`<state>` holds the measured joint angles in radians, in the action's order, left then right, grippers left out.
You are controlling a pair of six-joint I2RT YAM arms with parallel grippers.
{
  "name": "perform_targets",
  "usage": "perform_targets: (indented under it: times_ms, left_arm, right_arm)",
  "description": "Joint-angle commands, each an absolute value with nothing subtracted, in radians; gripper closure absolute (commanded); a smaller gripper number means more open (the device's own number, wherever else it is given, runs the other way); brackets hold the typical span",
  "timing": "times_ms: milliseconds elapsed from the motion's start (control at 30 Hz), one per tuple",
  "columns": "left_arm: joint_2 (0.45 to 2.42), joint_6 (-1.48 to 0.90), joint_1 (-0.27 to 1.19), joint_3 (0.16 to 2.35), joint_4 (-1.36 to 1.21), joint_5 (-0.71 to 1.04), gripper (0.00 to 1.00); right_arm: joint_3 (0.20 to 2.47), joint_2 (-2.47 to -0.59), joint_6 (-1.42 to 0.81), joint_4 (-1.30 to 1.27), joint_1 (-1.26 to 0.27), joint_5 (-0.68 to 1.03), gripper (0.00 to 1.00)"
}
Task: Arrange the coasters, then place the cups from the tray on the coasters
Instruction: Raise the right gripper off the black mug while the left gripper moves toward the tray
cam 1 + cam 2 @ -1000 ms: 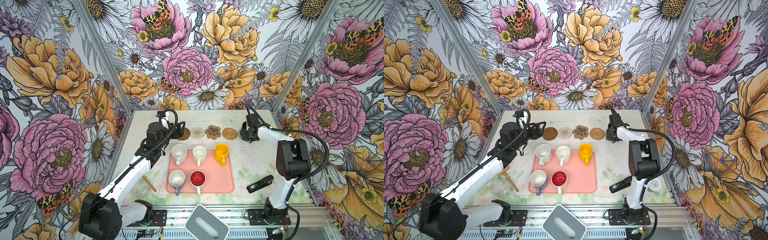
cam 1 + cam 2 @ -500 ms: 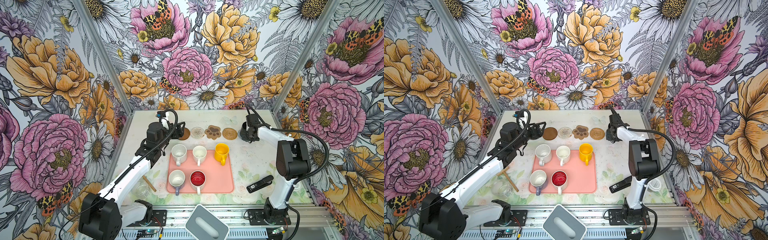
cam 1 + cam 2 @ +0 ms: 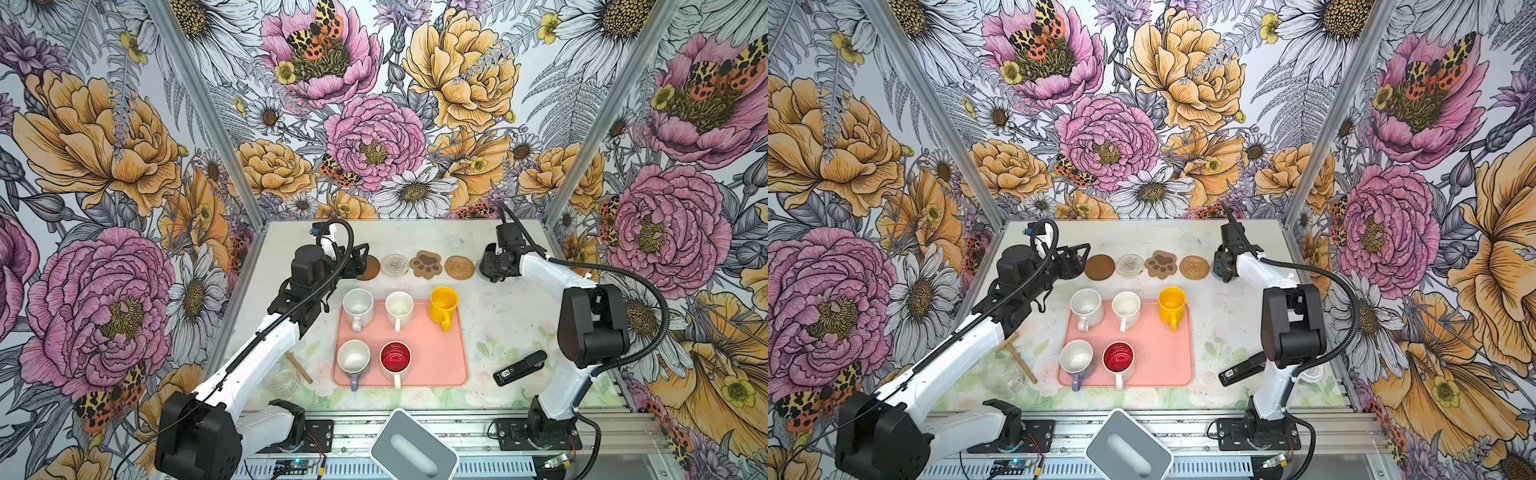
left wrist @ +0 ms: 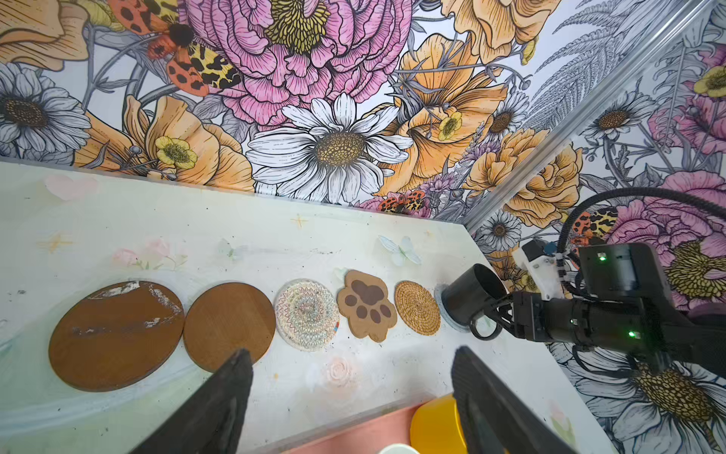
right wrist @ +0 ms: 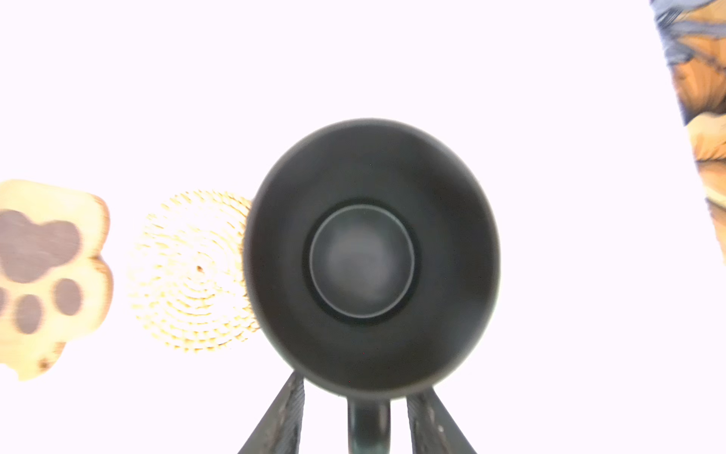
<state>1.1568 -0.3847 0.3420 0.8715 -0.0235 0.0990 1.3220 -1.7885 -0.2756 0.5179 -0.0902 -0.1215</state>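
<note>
Robot lab test cell, not a home: floral-printed wall panels point(image 3: 374, 124) on bare aluminium frame posts point(image 3: 205, 112), white-and-black robot arms point(image 3: 257, 349) bolted to a slotted metal rail point(image 3: 353, 430) (exposed small circuit board point(image 3: 297, 462) in front)

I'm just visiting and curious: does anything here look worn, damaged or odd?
Yes. The end brown coaster, farthest from the black mug, has whitish scuffed patches across its top; the brown disc beside it is clean. Nothing looks spilled.

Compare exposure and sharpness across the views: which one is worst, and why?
Right wrist view: worst; the table is blown out to white around the black mug, and the paw-print coaster looks washed out and blurred. Left wrist view: sharp and evenly lit. Both top views: even light, no harsh glare.
</note>
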Motion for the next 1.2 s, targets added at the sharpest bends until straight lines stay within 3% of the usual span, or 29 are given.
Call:
perform_targets:
  times_ms: [0,367,600,867,1167]
  left_arm:
    - [1.133,-0.357,0.339,0.882,-0.02,0.075,0.19]
    - [1.148,-0.369,0.347,0.893,0.0,0.054,0.19]
    - [1.181,-0.349,0.37,0.938,0.087,-0.019,0.19]
    - [1.245,-0.336,0.38,1.04,0.293,-0.131,0.2]
    - [1.235,-0.31,0.425,1.104,0.536,-0.14,0.21]
  right_arm:
    - [1.324,-1.683,-0.305,0.49,-0.099,-0.118,0.54]
    - [1.355,-1.432,-0.493,0.467,-0.269,-0.19,0.53]
    - [1.112,-1.278,-0.703,0.213,-0.416,-0.268,0.52]
    - [1.011,-1.247,-0.681,0.165,-0.472,-0.287,0.51]
    - [0.937,-1.192,-0.634,0.164,-0.472,-0.388,0.49]
